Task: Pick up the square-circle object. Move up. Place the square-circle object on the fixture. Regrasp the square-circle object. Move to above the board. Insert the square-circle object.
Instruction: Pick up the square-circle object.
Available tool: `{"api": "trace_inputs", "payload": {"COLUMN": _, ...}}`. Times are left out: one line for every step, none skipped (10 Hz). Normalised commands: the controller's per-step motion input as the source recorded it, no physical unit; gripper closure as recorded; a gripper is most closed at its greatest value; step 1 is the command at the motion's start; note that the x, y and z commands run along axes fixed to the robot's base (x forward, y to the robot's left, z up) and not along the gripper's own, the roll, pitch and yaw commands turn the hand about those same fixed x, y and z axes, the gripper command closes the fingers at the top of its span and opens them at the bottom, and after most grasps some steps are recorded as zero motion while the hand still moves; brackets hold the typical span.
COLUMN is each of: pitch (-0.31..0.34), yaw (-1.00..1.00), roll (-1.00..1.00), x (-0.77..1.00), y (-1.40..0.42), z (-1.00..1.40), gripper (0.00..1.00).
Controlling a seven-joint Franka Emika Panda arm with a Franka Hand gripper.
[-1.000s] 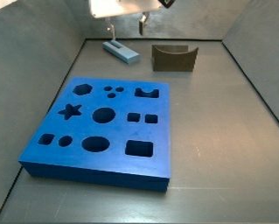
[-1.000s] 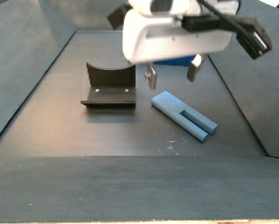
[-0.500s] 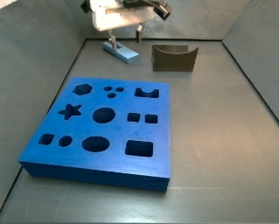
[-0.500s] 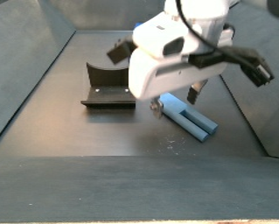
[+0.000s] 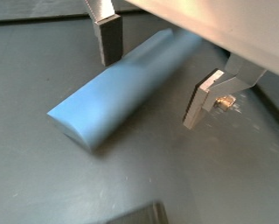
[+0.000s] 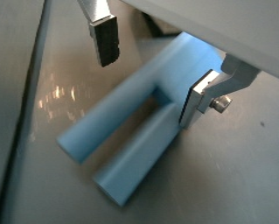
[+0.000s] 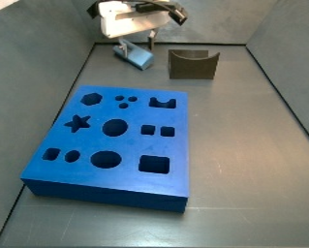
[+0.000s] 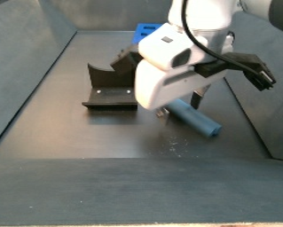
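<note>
Gripper (image 5: 153, 74): low at the floor, its 2 fingers (image 6: 105, 39) spread wide, straddling the square-circle object (image 5: 118, 87); one finger touching its edge, nothing held. Square-circle object: tipped up on the floor, just beside the fixture (image 8: 110, 89). Board (image 7: 114, 145): flat on the floor, well apart from the gripper.

Lighting: even, moderate, overhead | Glare: pale sheen on floor (image 6: 59, 92) beside gripper (image 6: 148, 66) | Shadows: soft, under gripper | Focus: both wrist views soft, object edges blurred | Side views: low-resolution, legible
</note>
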Motion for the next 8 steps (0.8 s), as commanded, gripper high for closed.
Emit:
{"api": "trace_inputs", "payload": {"pitch": 0.000, "yaw": 0.45, "roll": 0.33, "x": -0.18, "y": 0.00, "z": -0.34, "gripper": 0.00}}
{"api": "trace_inputs", "payload": {"pitch": 0.014, "yaw": 0.37, "roll": 0.25, "x": 0.00, "y": 0.03, "z": -0.26, "gripper": 0.00}}
{"api": "trace_inputs", "payload": {"pitch": 0.006, "yaw": 0.33, "roll": 0.27, "x": 0.00, "y": 0.00, "z": -0.25, "gripper": 0.00}}
{"api": "trace_inputs", "payload": {"pitch": 0.009, "yaw": 0.28, "roll": 0.13, "x": 0.00, "y": 0.00, "z": -0.22, "gripper": 0.00}}
{"api": "trace_inputs", "payload": {"pitch": 0.020, "yaw": 0.00, "roll": -0.16, "x": 0.00, "y": 0.04, "z": 0.00, "gripper": 0.00}}
{"api": "trace_inputs", "payload": {"pitch": 0.000, "yaw": 0.00, "roll": 0.01, "x": 0.00, "y": 0.00, "z": 0.00, "gripper": 0.00}}
{"api": "trace_inputs", "payload": {"pitch": 0.000, "yaw": 0.00, "roll": 0.00, "x": 0.00, "y": 0.00, "z": 0.00, "gripper": 1.00}}
{"api": "trace_inputs", "payload": {"pitch": 0.000, "yaw": 0.00, "roll": 0.00, "x": 0.00, "y": 0.00, "z": 0.00, "gripper": 1.00}}
